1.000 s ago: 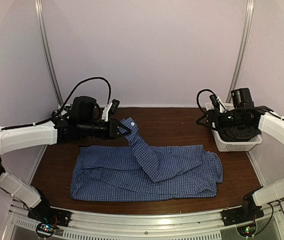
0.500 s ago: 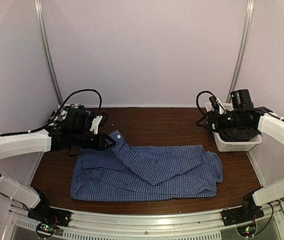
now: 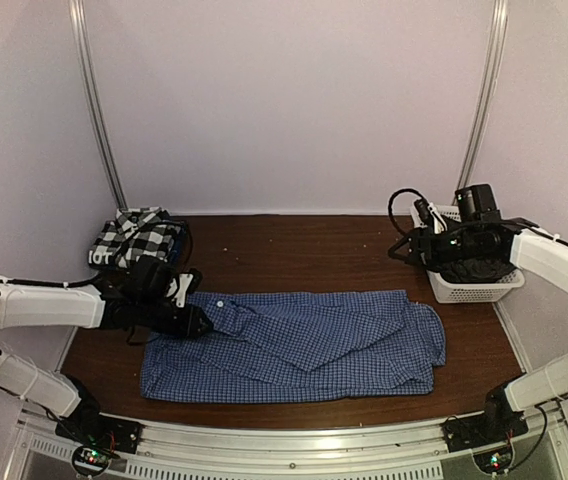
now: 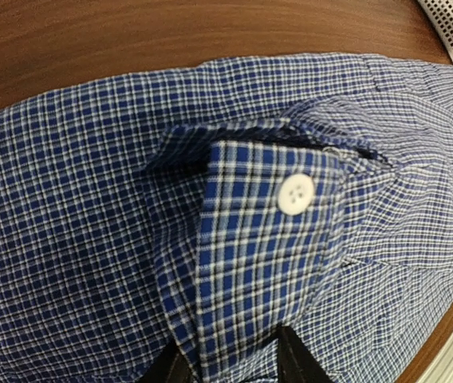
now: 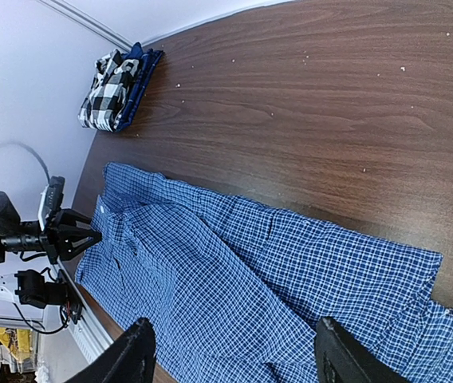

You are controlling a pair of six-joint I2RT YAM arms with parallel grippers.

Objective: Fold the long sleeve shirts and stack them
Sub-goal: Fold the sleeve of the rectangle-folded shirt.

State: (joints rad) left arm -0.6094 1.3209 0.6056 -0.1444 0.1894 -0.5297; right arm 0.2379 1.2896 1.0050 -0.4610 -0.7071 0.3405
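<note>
The left end effector (image 3: 192,322) is opening to let go of the sleeve cuff (image 4: 262,263) of the blue fine-check shirt (image 3: 304,345). In the left wrist view the cuff, with its white button (image 4: 296,194), runs down between the two dark fingers (image 4: 172,372). It is being released low over the shirt's left part, probably so the sleeve can be laid flat across the body as a fold rather than bunch up. The left arm reaches in low from the left side, forearm nearly level, wrist pointing right.

The shirt lies spread across the middle of the bench (image 3: 314,240), with the sleeve crossing it on a slant.

The right end effector (image 3: 409,245) gapes wide with nothing between its fingers (image 5: 135,355). It hovers well apart from the cloth, beside the white basket (image 3: 469,290) holding a dark garment (image 3: 474,265), arm raised and bent inward, likely parked out of the way.

A folded black-and-white plaid shirt (image 3: 134,235) sits at the far left corner, apparently where the stack goes
</note>
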